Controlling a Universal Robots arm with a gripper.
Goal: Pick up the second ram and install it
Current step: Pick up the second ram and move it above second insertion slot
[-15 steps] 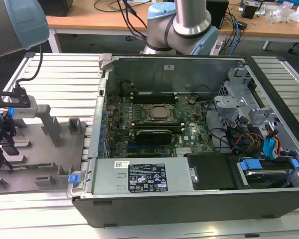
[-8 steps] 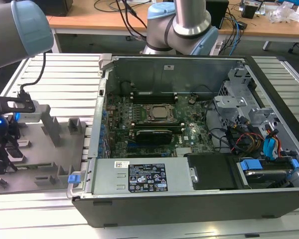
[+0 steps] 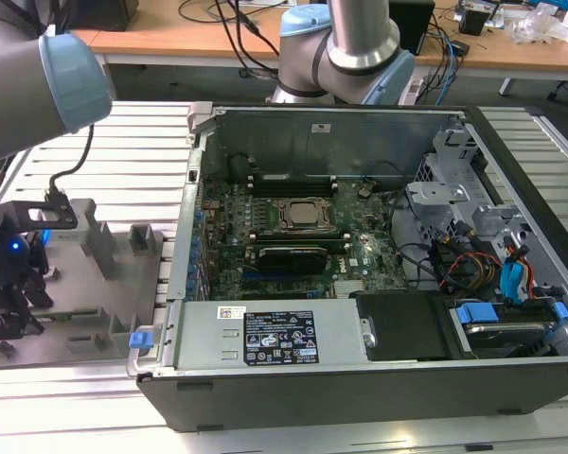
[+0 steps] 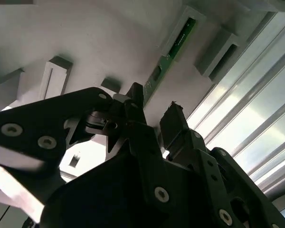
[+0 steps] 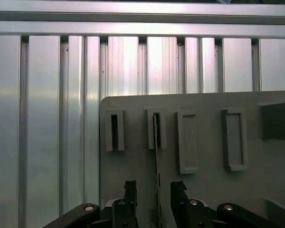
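The second ram [image 5: 157, 164] stands on edge in a slotted grey holder plate [image 5: 256, 190], seen as a thin green strip [image 4: 174, 46] in both wrist views. My gripper [image 5: 154, 191] is open, low over the plate, with one black finger on each side of the stick and a small gap on both sides. In the second wrist view the fingertips [image 4: 135, 91] reach past the stick's near end. In the exterior view the gripper [image 3: 14, 303] hangs over the grey plate [image 3: 95, 284] at the exterior view's left, outside the computer case.
An open computer case [image 3: 360, 378] lies at the exterior view's middle and right, with the motherboard, the CPU socket [image 3: 303, 215] and memory slots [image 3: 289, 244] inside it. Raised grey blocks [image 3: 99, 248] stand on the plate. Ribbed aluminium table [image 5: 47, 118] surrounds everything.
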